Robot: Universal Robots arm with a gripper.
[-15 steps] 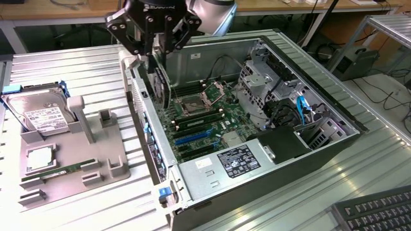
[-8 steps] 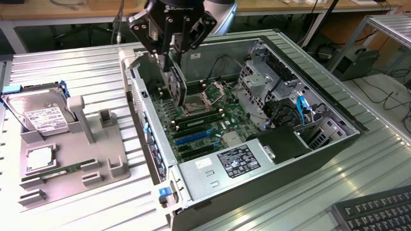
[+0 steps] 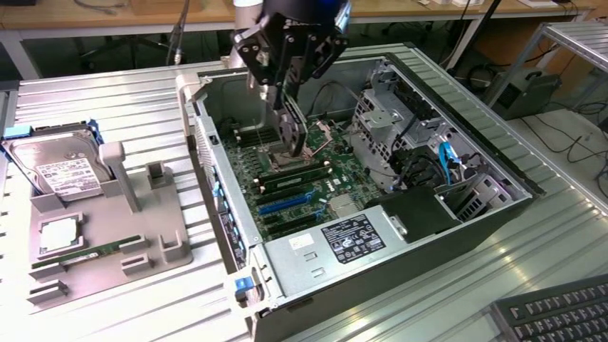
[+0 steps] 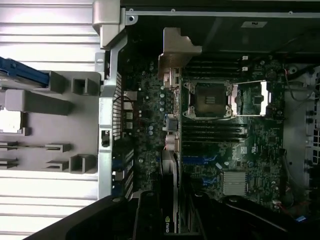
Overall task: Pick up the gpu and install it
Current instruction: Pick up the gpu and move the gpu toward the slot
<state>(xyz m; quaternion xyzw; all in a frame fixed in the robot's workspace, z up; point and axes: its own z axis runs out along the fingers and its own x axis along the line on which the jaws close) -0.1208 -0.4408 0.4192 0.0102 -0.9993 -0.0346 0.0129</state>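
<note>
While pincer [image 3: 287,78] stayed out of it: no. While pincer clamped on gpu [image 3: 292,132], card hung upright above motherboard [image 3: 318,178] inside open case [image 3: 456,235], far of blue slots [image 3: 285,204]; pickup done, seating in slot not yet done.

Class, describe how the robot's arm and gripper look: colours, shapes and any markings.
The gripper is black, with jointed fingers made of bolted link plates. Above it the arm shows a blue patch and a pale grey section.

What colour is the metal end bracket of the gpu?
Silvery-tan; the bracket shows best in the wrist view.
</note>
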